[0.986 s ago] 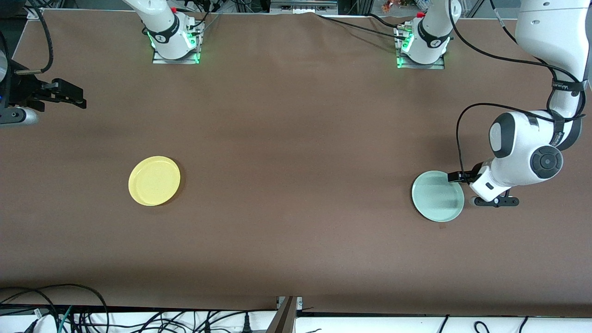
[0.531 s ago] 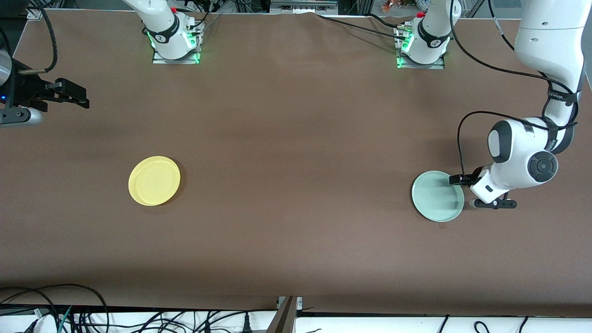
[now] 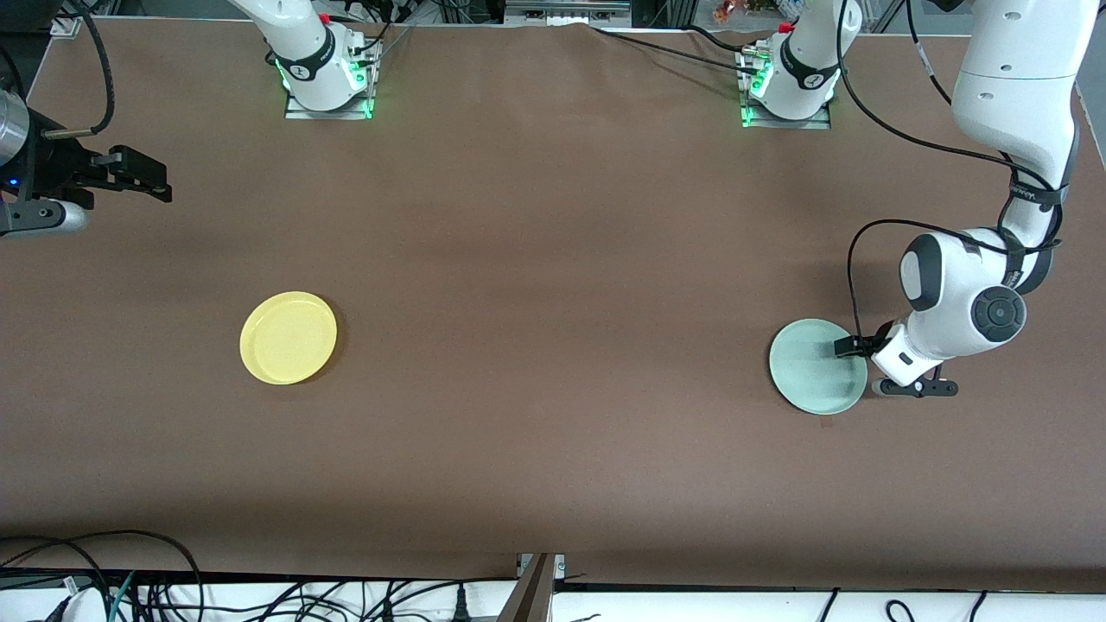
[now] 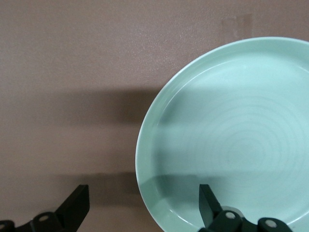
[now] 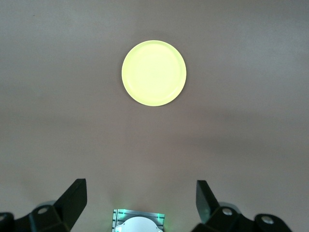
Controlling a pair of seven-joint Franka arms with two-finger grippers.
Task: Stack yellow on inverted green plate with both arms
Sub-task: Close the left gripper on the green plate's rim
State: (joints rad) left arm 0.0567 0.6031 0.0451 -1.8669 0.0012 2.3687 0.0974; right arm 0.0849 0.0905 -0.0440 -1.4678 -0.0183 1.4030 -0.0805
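Note:
The green plate (image 3: 812, 371) lies rim up on the brown table toward the left arm's end. My left gripper (image 3: 851, 352) is low at the plate's edge and open. Its jaws straddle the rim (image 4: 145, 188), with one finger (image 4: 208, 205) over the plate's hollow and the other (image 4: 76, 205) over bare table. The yellow plate (image 3: 288, 337) lies rim up toward the right arm's end, with nothing touching it. My right gripper (image 3: 151, 180) hangs open and empty high over that end of the table. In its wrist view the yellow plate (image 5: 153, 73) is well away from the gripper (image 5: 140, 203).
The two arm bases (image 3: 328, 78) (image 3: 791, 86) stand at the table's edge farthest from the front camera. Black cables (image 3: 130, 579) lie off the table's nearest edge. Bare brown tabletop (image 3: 553, 345) stretches between the two plates.
The left arm's hand has shifted toward the green plate and lower, so one finger now reaches over the rim. The right gripper has drifted slightly toward the table's middle. Neither plate has moved.

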